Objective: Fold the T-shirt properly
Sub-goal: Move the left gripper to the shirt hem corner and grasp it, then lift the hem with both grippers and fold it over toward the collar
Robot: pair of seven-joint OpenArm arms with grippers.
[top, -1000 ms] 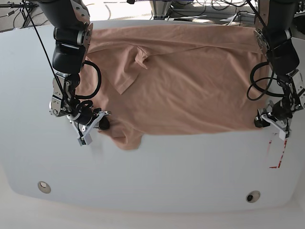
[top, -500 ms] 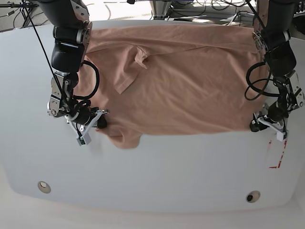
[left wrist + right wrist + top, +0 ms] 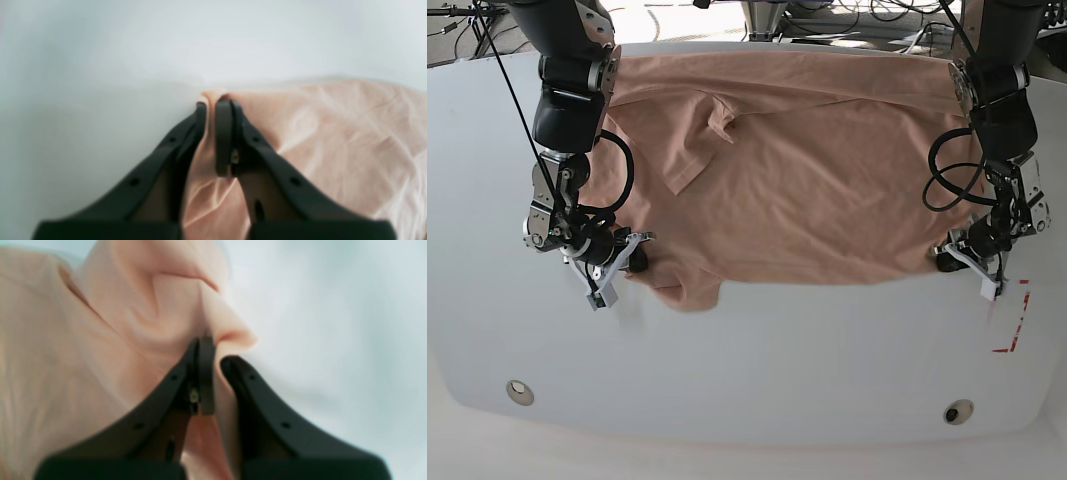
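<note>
The T-shirt [image 3: 807, 170] lies spread across the upper half of the base view on the white table [image 3: 757, 360], its near hem running roughly level at mid-frame — bare tabletop fills everything below. Red tape marks [image 3: 1015, 318] sit at lower right. The left gripper [image 3: 215, 106], at the right edge of the base view, is pressed together on the shirt's near corner. The right gripper [image 3: 213, 350], at mid-left, pinches a raised fold of cloth. Both arms reach down from the upper corners, wrists low at the hem.
</note>
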